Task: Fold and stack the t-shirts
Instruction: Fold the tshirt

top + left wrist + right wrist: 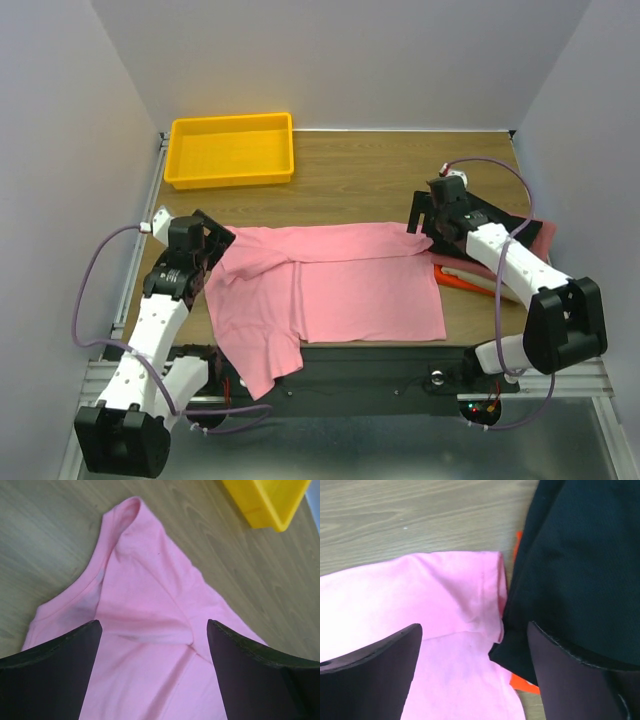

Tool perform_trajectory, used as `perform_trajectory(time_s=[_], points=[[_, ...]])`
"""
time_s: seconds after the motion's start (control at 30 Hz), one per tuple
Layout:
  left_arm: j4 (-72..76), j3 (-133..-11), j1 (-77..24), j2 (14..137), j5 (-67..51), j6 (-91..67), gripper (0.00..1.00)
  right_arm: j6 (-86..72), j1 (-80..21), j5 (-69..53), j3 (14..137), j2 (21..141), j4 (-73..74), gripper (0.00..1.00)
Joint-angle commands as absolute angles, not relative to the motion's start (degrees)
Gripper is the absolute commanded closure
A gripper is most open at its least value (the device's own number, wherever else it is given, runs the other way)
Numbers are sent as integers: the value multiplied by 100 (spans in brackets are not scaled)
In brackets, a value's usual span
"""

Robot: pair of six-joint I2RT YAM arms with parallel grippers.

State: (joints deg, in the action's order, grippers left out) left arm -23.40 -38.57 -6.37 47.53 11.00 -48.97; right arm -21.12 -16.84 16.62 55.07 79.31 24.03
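A large pink shirt [330, 290] lies spread on the wooden table, its lower left part hanging over the near edge. My left gripper [212, 246] is open well above the shirt's upper left corner; in the left wrist view pink cloth [145, 620] lies below and between the fingers. My right gripper [428, 228] is open over the shirt's upper right corner [455, 605], beside a folded stack at the right. That stack shows a black shirt [575, 565], an orange-red one [452, 279], a beige one [480, 275] and a pink one [545, 232], mostly hidden under my right arm.
A yellow plastic tray [232, 149] stands at the back left, its corner also in the left wrist view [265, 502]. Bare wood lies between the tray and the shirt. Grey walls close in both sides and the back.
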Motion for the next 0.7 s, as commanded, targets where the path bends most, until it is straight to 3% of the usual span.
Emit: perform_trajectory(time_s=[0.0,0.27,0.37,0.67], points=[[-1366,-4025,-659,5227,872,-4720,1,-1925,-1644,1197,5949,8014,2303,0],[156,-4472,-659,7354,193,-4299,2,-1968,-1670,229,6459,9288,1802,0],[132,-4754,-642,8425,220,-4184,2,-2135,-1670,351,6653,9834,1784,0],[273,-5264,-326,9790,615,-4105,2,-2575,-1661,896,7057,10994,1793,0]])
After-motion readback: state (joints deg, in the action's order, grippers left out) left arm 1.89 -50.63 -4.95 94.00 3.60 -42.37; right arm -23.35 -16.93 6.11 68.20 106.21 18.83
